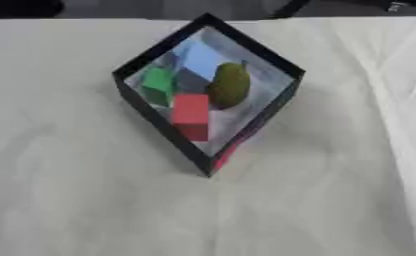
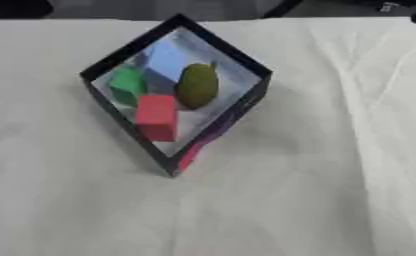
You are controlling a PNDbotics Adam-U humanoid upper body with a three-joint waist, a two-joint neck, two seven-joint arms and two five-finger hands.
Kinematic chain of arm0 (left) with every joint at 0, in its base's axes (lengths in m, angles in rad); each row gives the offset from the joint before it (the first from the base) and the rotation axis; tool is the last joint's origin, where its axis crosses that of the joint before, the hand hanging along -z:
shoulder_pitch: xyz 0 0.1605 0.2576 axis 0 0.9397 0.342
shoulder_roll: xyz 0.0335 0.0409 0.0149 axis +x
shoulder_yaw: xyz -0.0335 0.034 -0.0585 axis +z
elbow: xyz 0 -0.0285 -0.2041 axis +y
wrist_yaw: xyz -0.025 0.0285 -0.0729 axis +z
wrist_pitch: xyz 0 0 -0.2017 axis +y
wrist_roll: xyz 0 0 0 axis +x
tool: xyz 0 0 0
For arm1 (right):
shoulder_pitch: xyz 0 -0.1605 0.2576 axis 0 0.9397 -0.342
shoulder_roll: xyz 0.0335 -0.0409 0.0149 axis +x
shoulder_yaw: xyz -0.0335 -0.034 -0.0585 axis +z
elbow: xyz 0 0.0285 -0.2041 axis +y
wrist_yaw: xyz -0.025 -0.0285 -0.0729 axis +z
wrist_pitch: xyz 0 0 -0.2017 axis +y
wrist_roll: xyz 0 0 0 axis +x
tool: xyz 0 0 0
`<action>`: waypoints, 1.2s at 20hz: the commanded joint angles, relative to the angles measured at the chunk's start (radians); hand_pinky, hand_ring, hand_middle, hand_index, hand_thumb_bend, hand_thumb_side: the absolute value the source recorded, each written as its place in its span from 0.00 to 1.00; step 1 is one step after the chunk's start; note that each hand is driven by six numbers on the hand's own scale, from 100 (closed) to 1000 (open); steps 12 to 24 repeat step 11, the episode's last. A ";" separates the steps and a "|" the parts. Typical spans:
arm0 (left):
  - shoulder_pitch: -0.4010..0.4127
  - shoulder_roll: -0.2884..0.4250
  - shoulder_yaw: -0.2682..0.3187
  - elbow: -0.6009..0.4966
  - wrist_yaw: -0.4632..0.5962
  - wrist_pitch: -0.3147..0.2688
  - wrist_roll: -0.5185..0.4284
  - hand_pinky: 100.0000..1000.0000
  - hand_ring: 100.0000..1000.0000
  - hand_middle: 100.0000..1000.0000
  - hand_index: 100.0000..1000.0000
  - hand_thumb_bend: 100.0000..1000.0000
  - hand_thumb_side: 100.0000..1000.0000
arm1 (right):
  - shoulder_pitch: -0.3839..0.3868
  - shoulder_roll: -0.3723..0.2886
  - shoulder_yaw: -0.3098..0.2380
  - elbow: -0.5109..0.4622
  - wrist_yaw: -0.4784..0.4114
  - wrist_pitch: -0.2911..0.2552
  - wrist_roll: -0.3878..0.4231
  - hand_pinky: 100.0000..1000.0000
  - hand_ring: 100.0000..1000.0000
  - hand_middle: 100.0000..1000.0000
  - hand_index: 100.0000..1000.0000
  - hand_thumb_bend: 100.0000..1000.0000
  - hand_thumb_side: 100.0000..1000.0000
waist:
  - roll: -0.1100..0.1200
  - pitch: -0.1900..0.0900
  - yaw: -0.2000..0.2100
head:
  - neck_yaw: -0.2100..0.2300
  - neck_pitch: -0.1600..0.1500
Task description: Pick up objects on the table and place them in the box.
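A: Which step is in hand, as you read it?

B: The last one, or past it, I'd judge; the cloth-covered table (image 1: 71, 210) shows no loose object anywhere, and neither of the robot's hands shows in either view, so whether their fingers are apart or together I cannot say.

A: Then what does the next move call for?

B: Little, by my guess; a look over the table for anything beyond the frame, and if something turns up, a hand must come in over the dark rim of the box (image 1: 159, 48) and let go above the pieces already there, not on the rim.

A: Take me through the box, left to right.

B: It sits near the middle of the table, turned so one corner points at the robot; dark walls, pale floor. At the left inside is a green block (image 1: 157, 85); behind and just right of it a blue block (image 1: 199, 59); in front, toward the near corner, a red block (image 1: 191, 114); rightmost an olive-green, pear-shaped fruit (image 1: 229, 85), standing on end beside the red and blue blocks; whether it touches them I cannot tell.

A: And outside?

B: A pinkish patch on the box's near right wall; bare creased cloth beyond.
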 commanded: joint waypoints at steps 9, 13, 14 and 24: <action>0.044 -0.071 0.031 -0.020 -0.071 0.049 -0.105 0.67 0.72 0.75 0.85 0.02 0.73 | 0.008 0.055 -0.016 0.011 0.006 -0.011 0.028 0.93 0.76 0.70 0.83 0.00 0.47 | -0.005 -0.048 0.006 | -0.003 -0.007; 0.045 -0.074 0.032 -0.020 -0.070 0.050 -0.108 0.67 0.72 0.74 0.84 0.02 0.73 | 0.010 0.059 -0.017 0.014 0.006 -0.010 0.027 0.93 0.75 0.70 0.82 0.00 0.48 | -0.004 -0.047 0.006 | -0.006 -0.007; 0.045 -0.074 0.032 -0.020 -0.070 0.050 -0.108 0.67 0.72 0.74 0.84 0.02 0.73 | 0.010 0.059 -0.017 0.014 0.006 -0.010 0.027 0.93 0.75 0.70 0.82 0.00 0.48 | -0.004 -0.047 0.006 | -0.006 -0.007; 0.045 -0.074 0.032 -0.020 -0.070 0.050 -0.108 0.67 0.72 0.74 0.84 0.02 0.73 | 0.010 0.059 -0.017 0.014 0.006 -0.010 0.027 0.93 0.75 0.70 0.82 0.00 0.48 | -0.004 -0.047 0.006 | -0.006 -0.007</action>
